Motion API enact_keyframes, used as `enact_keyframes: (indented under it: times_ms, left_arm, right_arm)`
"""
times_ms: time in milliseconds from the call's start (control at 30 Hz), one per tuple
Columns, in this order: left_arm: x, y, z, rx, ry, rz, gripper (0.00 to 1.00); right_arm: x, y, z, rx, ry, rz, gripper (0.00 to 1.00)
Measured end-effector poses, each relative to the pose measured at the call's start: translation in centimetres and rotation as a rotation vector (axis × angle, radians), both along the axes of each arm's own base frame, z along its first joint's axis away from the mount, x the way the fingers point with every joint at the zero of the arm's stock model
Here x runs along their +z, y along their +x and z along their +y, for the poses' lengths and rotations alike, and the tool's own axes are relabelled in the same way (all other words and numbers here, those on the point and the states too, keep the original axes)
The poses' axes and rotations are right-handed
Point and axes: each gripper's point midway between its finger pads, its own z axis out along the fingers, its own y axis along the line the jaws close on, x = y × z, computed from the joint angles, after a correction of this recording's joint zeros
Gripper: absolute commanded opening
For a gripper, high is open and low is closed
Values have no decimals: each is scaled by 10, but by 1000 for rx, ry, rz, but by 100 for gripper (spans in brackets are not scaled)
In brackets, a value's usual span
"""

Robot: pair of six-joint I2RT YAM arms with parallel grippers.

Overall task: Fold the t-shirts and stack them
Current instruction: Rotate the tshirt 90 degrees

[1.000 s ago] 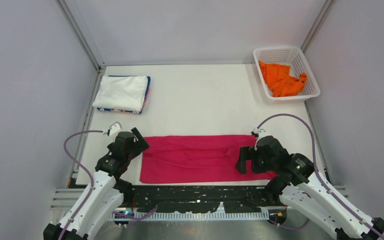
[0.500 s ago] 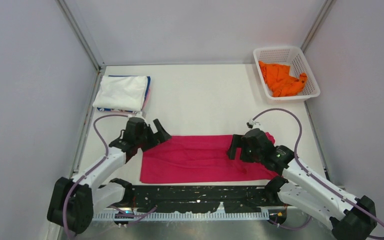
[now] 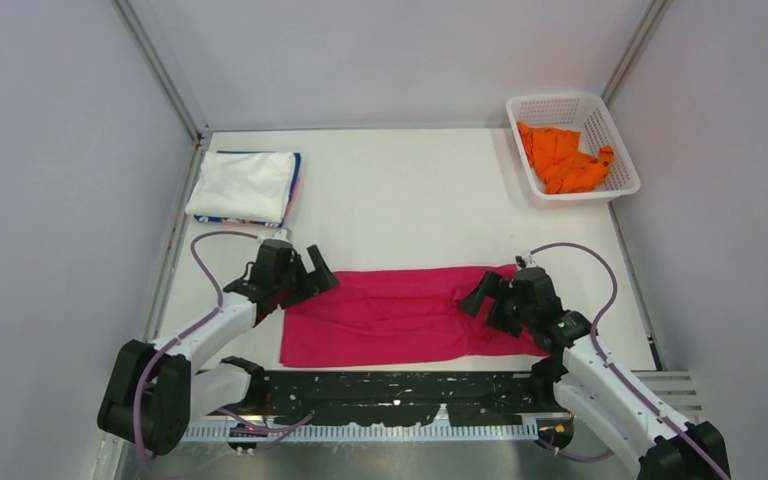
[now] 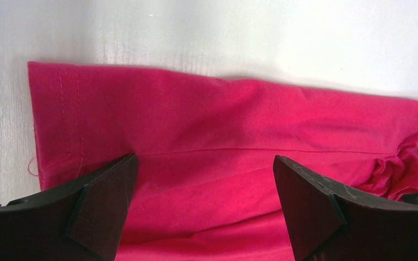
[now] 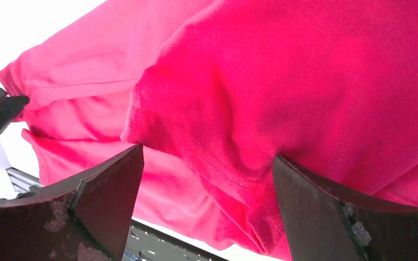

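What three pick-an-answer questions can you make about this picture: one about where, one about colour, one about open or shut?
1. Where is the orange t-shirt? A in the white basket; B on the wall; C under a chair.
2. What colour is the t-shirt spread between the arms? A green; B magenta-pink; C black.
3. The fingers of the left gripper are: A open; B shut on cloth; C missing.
Answers: 1 A, it lies crumpled inside the basket. 2 B, the top view shows it magenta-pink. 3 A, a wide gap shows between them.
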Motion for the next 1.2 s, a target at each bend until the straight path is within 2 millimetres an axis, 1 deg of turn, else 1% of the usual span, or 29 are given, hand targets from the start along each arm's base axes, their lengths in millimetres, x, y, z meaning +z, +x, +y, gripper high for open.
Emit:
enact_keyframes:
  times_ms: [167, 333, 433, 500, 600, 633, 667, 800, 900, 1033, 1133, 1200]
  left_arm:
    - [1, 0, 1, 5, -7, -22, 100]
    - [2, 0, 0, 24, -29, -46, 100]
    - [3, -3, 1, 53, -55, -75, 100]
    - [4, -7, 0, 70, -76, -98, 100]
    - [5, -14, -5, 85, -106, -120, 100]
    - [6, -16, -7, 91, -116, -124, 100]
    - [6, -18, -8, 93, -124, -126, 100]
    - [8, -30, -21, 83, -148, -132, 100]
    - [8, -39, -34, 60, -162, -128, 100]
    - [7, -47, -48, 50, -177, -120, 100]
    - [7, -58, -64, 16, -191, -115, 100]
    - [8, -67, -75, -14, -197, -112, 100]
  right_arm:
    - [1, 16, 0, -15, 33, -7, 96]
    - [1, 49, -9, -37, -13, 22, 95]
    - [1, 78, -16, -41, -64, 30, 95]
    - [1, 100, -19, -34, -91, 25, 95]
    - [2, 134, -19, -6, -115, 7, 95]
    - [2, 150, -17, 15, -126, -3, 95]
    - [3, 161, -15, 33, -132, -12, 95]
    - [5, 215, -5, 138, -158, -62, 95]
    - [6, 249, 5, 205, -159, -90, 95]
    - [8, 288, 21, 283, -172, -116, 95]
    - [8, 310, 37, 344, -200, -128, 95]
    - [7, 315, 52, 389, -217, -133, 95]
